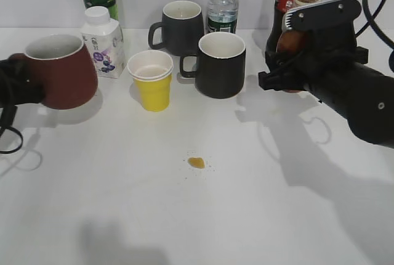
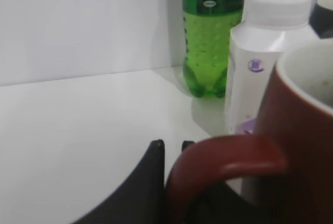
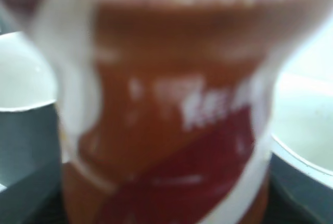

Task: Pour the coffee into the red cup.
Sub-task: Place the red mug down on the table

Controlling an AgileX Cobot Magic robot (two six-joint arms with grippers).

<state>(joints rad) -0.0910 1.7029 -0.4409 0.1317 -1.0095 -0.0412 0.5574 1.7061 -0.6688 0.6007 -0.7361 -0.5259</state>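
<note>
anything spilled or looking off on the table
Yes: a small orange-brown blob with a few specks around it lies on the bare white table, in front of the yellow paper cup and the black mugs. It looks like a spilled drip. Everything else stands upright.

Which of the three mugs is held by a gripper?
The red cup at far left; the left gripper has its handle. Both black mugs, the rear and the nearer, stand free mid-table.
</note>
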